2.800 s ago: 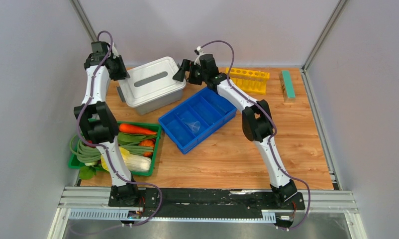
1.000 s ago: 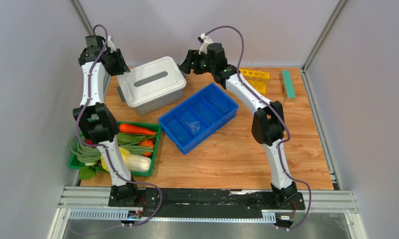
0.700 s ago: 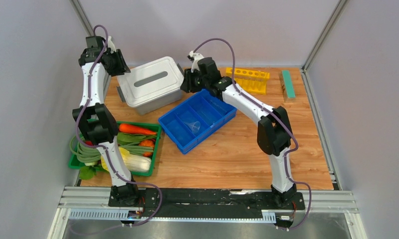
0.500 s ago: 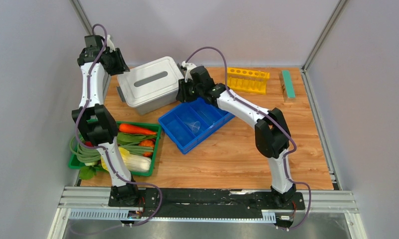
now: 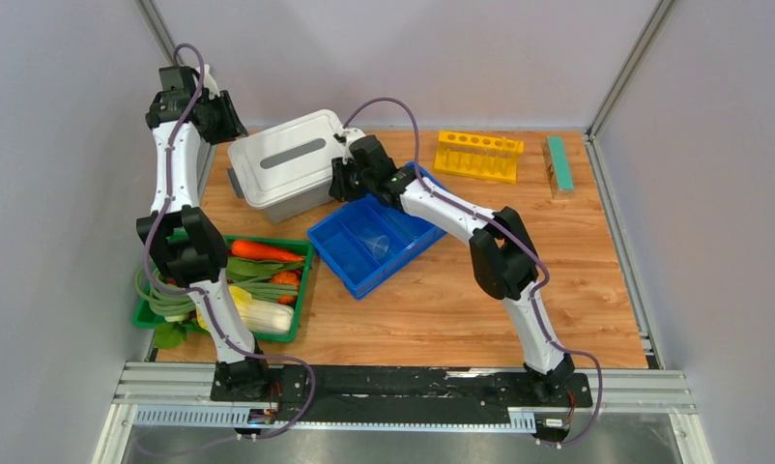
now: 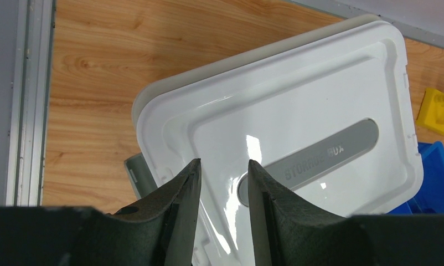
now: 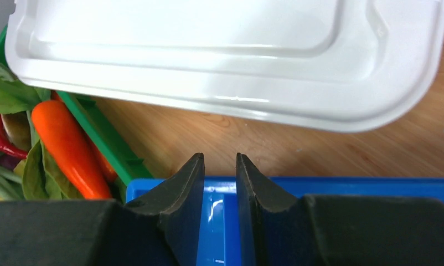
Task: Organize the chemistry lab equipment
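Veg tray (image 5: 301,290) noted near-left on bench (image 5: 461,300). Cup (image 5: 374,243) located in a middle bay of blue tray (image 5: 328,255), mid-bench. Right jaws set narrow at tray's far-left end, blue plastic seen in the gap; actual clamp cannot be told. Lidded white box (image 5: 287,159) placed just behind. Left jaws part open above lid (image 6: 297,111), nothing gripped. Yellow rack (image 5: 478,155) and green block (image 5: 559,164) seen at far edge.
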